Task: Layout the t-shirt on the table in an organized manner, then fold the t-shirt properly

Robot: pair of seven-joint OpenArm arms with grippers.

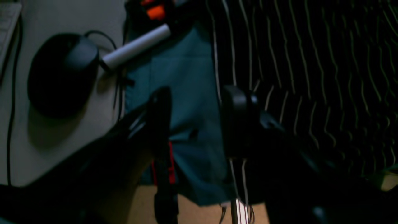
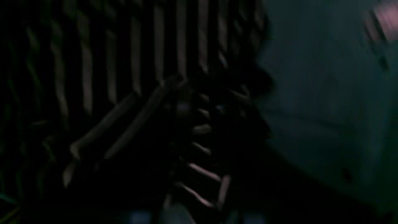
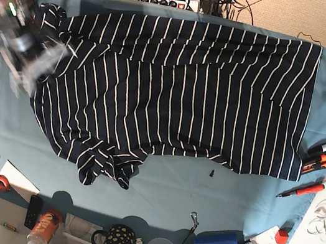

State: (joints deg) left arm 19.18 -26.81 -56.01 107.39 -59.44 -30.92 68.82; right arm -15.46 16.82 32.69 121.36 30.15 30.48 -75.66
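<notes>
The t-shirt (image 3: 180,93) is found spread across the far half of the table (image 3: 162,198), its hem running straight along the right side while the left portion near the collar is bunched and one sleeve (image 3: 105,165) is crumpled toward the near edge. The fabric is judged light, limp and prone to dragging and wrinkling; it is best taken at corners, hem ends or shoulder seams rather than mid-panel. The right gripper (image 3: 27,50), blurred in the base view at the shirt's left end, is closed, and striped cloth is seen gathered at its jaws in the wrist view, so a pinch on the shirt is judged likely. The left gripper (image 1: 194,121) is seen with jaws well apart and nothing between them, poised over bare table just beside the hem. Open cloth is available along the near side for pulling the sleeve flat; the right edge is crowded by tools (image 3: 314,162), and mugs (image 3: 113,243) line the near rim.
</notes>
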